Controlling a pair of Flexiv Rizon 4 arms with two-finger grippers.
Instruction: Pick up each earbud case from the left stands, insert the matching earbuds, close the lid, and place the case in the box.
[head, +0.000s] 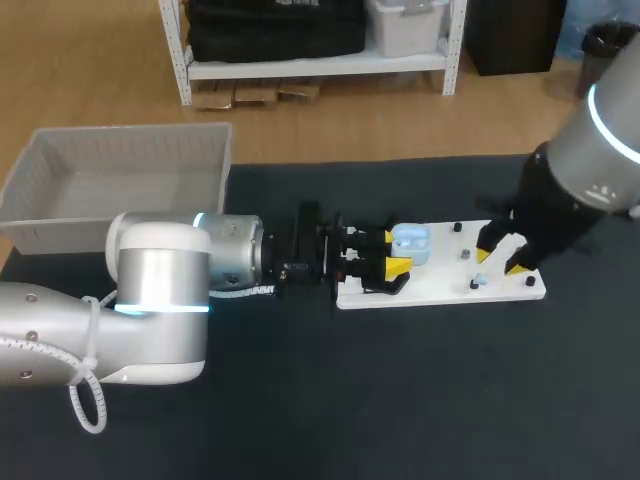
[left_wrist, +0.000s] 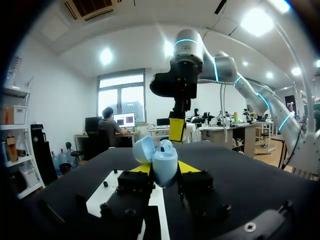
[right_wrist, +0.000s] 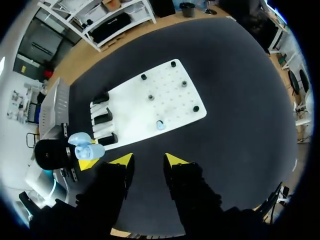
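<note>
Left wrist view shows the left gripper clamped on the pale blue earbud case, lid open, by the stand end of the white board. The right gripper hangs with fingers apart, the small blue earbud just ahead of it. It should descend squarely and pinch lightly, with the case held level.

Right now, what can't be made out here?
- Contents of the open case: left wrist view sees an earbud in it but not the whole inside; head view too small.
- Near floor of the box: its front wall hides it, head view.
- Small pale-blue piece on the board: too small to identify, right wrist view.
</note>
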